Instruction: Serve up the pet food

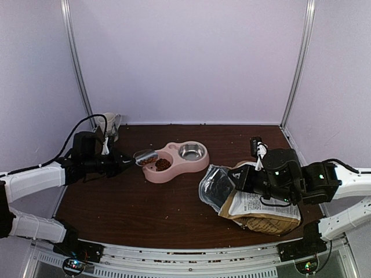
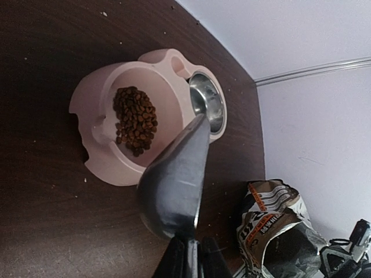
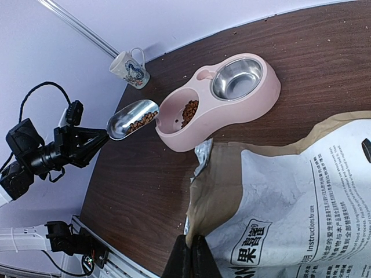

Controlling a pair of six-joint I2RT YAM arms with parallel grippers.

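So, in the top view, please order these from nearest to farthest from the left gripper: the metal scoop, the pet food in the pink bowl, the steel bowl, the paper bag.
1. metal scoop, held by the left gripper itself.
2. pet food, in the left compartment of the pink bowl.
3. steel bowl, in the right compartment.
4. paper bag, far right.

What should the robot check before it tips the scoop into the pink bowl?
1. Left gripper shut on the scoop handle: ok.
2. Pet food in the scoop: ok, some inside.
3. Scoop tip over the pink bowl rim: ok, already over it.
4. Room in the bowl's food side: ok, only a small kibble heap.
5. Right gripper pinching the bag: ok.
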